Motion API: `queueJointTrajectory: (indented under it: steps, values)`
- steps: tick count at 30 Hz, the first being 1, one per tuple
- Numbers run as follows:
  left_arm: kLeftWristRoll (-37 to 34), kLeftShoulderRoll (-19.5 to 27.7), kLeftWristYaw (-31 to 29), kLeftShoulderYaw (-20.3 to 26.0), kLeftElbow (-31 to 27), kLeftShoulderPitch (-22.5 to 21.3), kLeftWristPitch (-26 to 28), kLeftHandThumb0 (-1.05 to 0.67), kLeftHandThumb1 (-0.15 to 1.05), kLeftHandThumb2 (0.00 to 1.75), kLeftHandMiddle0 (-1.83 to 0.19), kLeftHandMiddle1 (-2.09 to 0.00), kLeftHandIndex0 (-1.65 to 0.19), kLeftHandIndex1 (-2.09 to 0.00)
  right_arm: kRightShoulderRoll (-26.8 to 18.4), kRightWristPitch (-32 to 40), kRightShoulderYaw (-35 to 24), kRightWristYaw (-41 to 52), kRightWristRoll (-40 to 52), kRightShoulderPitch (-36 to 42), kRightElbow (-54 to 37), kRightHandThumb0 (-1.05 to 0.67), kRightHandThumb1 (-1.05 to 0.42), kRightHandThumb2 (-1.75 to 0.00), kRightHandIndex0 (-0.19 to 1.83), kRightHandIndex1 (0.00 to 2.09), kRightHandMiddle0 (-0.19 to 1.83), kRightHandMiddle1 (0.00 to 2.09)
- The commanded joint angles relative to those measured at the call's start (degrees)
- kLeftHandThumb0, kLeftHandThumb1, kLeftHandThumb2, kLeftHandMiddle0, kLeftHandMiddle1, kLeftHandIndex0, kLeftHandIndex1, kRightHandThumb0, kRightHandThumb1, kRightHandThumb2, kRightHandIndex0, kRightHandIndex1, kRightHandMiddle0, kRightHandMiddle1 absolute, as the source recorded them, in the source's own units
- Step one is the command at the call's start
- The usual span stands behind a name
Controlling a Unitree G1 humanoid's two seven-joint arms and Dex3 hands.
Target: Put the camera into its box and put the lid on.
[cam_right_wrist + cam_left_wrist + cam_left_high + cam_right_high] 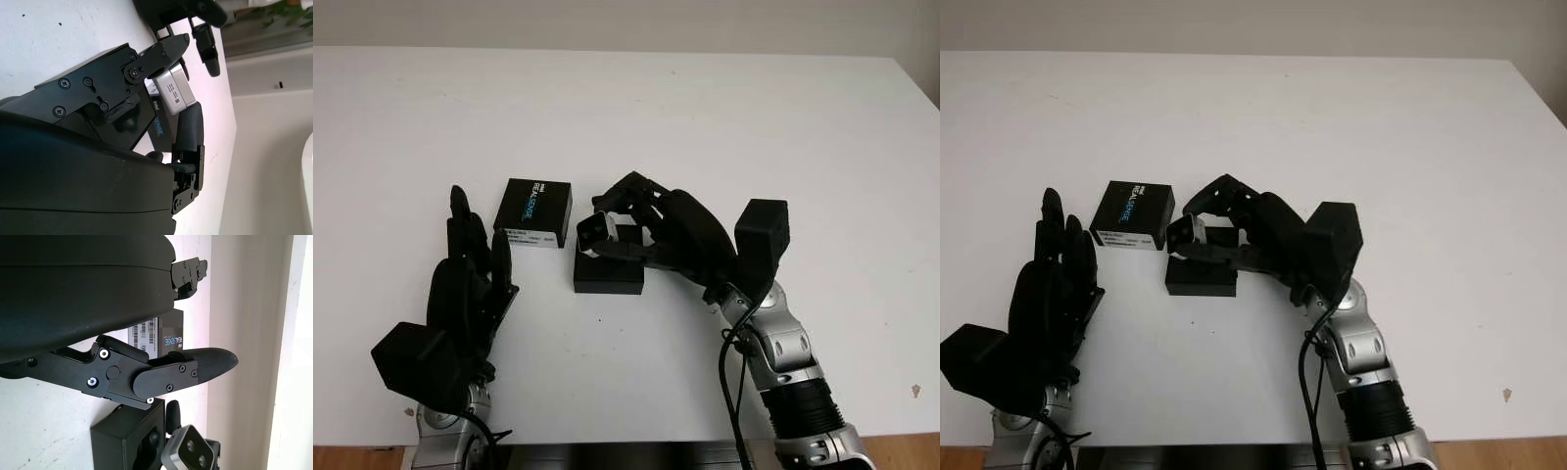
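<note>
- The lid (534, 212) and the open box (608, 273) stand close together at centre frame, a narrow strip of table (705, 117) between them.
- The right hand (636, 220) holding the camera (595, 231) hangs over the box.
- The left hand (470, 274), open, blocks the lower left.

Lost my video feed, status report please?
Right hand shut on camera, above open box. Left hand open, beside lid. Lid on table. Nothing blocking box.

Brushed-metal camera (174, 89), matt black cardboard box (608, 275).
</note>
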Motion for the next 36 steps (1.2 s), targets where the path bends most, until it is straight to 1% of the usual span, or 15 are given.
queueJointTrajectory:
  steps: [1,15,26,36]
  values:
    - [0.1,0.0,0.1,0.0,-0.8,0.5,-0.1,-0.66,1.05,0.61,0.19,-0.03,0.19,-0.02,0.5,-1.0,0.3,-0.5,-0.5,0.4,0.4,-0.41,-1.02,-0.05,-0.19,1.02,0.21,1.74]
    - [-0.6,0.1,-0.3,0.2,-0.1,0.1,-0.6,-0.67,1.05,0.60,0.19,-0.04,0.19,-0.03,1.3,-7.4,-0.7,-2.6,-2.9,-0.2,6.5,-0.40,-1.03,-0.06,-0.19,0.97,0.18,1.75]
    - [-0.6,0.3,-0.5,0.3,-0.2,0.3,-0.6,-0.66,1.05,0.60,0.19,-0.02,0.19,-0.02,1.0,-7.7,-0.3,-2.8,-3.7,-0.2,7.5,-0.41,-1.05,-0.06,-0.18,0.96,0.14,1.78]
    - [-0.4,0.3,-0.5,0.2,-0.4,0.4,-0.4,-0.66,1.05,0.61,0.19,-0.02,0.19,-0.01,1.2,-6.5,0.4,-2.0,-4.1,0.9,5.7,-0.44,-1.04,-0.05,-0.19,0.98,0.16,1.80]
